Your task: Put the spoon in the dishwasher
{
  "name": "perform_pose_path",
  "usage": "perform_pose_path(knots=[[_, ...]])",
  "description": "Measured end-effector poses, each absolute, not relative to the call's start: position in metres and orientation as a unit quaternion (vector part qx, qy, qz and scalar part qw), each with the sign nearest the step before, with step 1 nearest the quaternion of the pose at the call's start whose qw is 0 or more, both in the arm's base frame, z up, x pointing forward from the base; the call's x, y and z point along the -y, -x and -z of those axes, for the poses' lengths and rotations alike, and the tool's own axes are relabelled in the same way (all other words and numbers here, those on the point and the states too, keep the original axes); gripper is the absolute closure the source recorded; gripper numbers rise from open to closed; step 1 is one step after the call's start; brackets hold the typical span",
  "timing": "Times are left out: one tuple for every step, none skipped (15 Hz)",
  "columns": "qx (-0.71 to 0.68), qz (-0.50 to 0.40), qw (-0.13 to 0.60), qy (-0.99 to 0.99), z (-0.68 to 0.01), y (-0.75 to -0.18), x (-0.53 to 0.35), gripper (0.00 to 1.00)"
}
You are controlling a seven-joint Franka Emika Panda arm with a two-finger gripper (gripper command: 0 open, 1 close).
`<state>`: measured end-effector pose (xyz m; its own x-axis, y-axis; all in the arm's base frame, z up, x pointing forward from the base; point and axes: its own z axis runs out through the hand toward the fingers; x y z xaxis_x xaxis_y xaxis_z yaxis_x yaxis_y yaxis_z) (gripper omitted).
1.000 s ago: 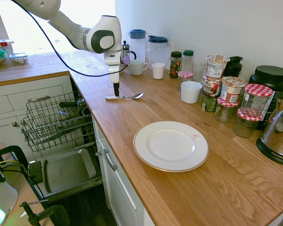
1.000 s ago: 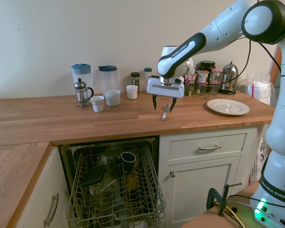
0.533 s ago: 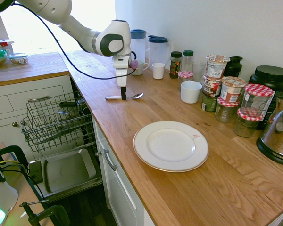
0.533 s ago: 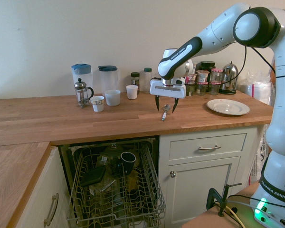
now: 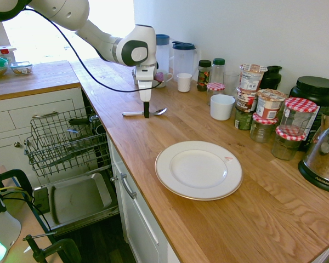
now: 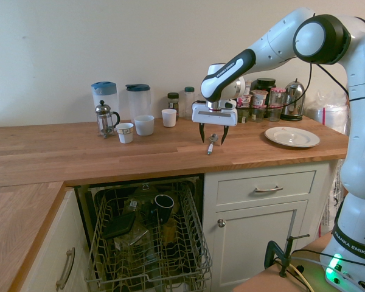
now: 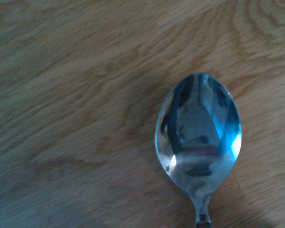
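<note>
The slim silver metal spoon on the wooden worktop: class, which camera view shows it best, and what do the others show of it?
The first exterior view: the slim silver metal spoon lies whole on the wooden worktop, with the gripper crossing its middle. The wrist view shows only its oval bowl close up. The second exterior view shows it small between the open fingers.

table (image 5: 153, 148): honey-brown wood grain. spoon (image 5: 145, 113): shiny silver. plate (image 5: 198, 170): white. jar lids (image 5: 300, 104): red-and-white gingham. jugs' lids (image 5: 160, 39): blue.
</note>
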<state>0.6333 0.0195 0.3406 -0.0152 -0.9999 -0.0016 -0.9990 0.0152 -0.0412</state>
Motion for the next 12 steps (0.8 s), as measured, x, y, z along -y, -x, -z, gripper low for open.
perform_pose_path(knots=[[-0.712, 0.013, 0.014, 0.702, -0.3394, -0.6337, -0.0192, 1.00], [-0.711, 0.013, 0.013, 0.703, -0.3384, -0.6339, -0.0193, 1.00], [-0.711, 0.012, 0.012, 0.703, -0.3365, -0.6339, -0.0193, 1.00], [-0.710, 0.011, 0.011, 0.704, -0.3352, -0.6339, -0.0192, 1.00], [-0.710, 0.011, 0.011, 0.704, -0.3352, -0.6338, -0.0190, 1.00], [-0.710, 0.010, 0.010, 0.704, -0.3351, -0.6337, -0.0189, 1.00], [-0.710, 0.010, 0.010, 0.704, -0.3350, -0.6336, -0.0186, 1.00], [-0.710, 0.010, 0.010, 0.704, -0.3350, -0.6336, -0.0183, 1.00], [-0.709, 0.010, 0.010, 0.705, -0.3349, -0.6336, -0.0183, 1.00], [-0.708, 0.010, 0.010, 0.706, -0.3349, -0.6336, -0.0182, 1.00], [-0.707, 0.010, 0.010, 0.707, -0.3348, -0.6336, -0.0182, 1.00], [-0.706, 0.010, 0.010, 0.708, -0.3347, -0.6336, -0.0182, 1.00]])
